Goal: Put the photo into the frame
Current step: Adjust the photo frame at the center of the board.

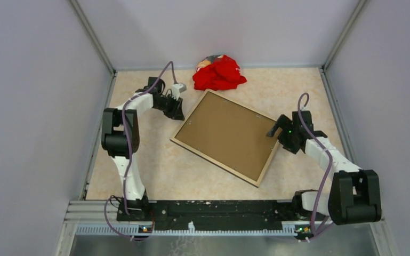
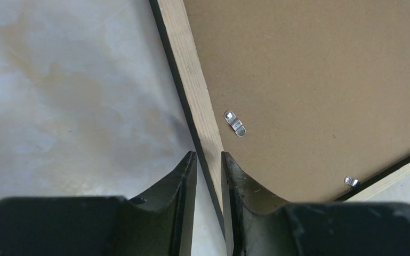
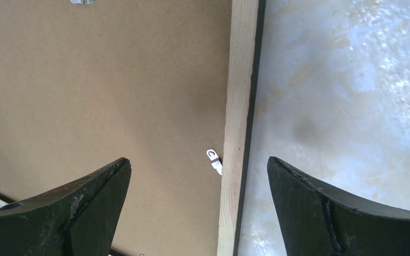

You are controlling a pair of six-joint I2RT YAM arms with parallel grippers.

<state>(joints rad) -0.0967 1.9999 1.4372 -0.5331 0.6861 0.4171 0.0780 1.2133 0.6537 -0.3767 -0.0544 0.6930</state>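
The frame [image 1: 216, 163] lies back side up and askew in the middle of the table, its pale wood rail [image 2: 192, 80] around a brown backing board [image 1: 229, 134]. The photo is hidden. My left gripper [image 1: 178, 113] is at the frame's left rail. In the left wrist view its jaws [image 2: 209, 156] stand narrow astride the rail: the right finger touches the wood, and a sliver of table shows beside the left finger. My right gripper [image 1: 275, 133] hovers wide open over the frame's right rail [image 3: 240, 80], its fingers [image 3: 198, 160] apart on either side with nothing held.
A crumpled red cloth [image 1: 218, 73] lies by the back wall, just beyond the frame's far corner. Small metal clips [image 2: 235, 124] [image 3: 214, 160] sit on the backing board along the rail. Grey walls enclose the table on three sides.
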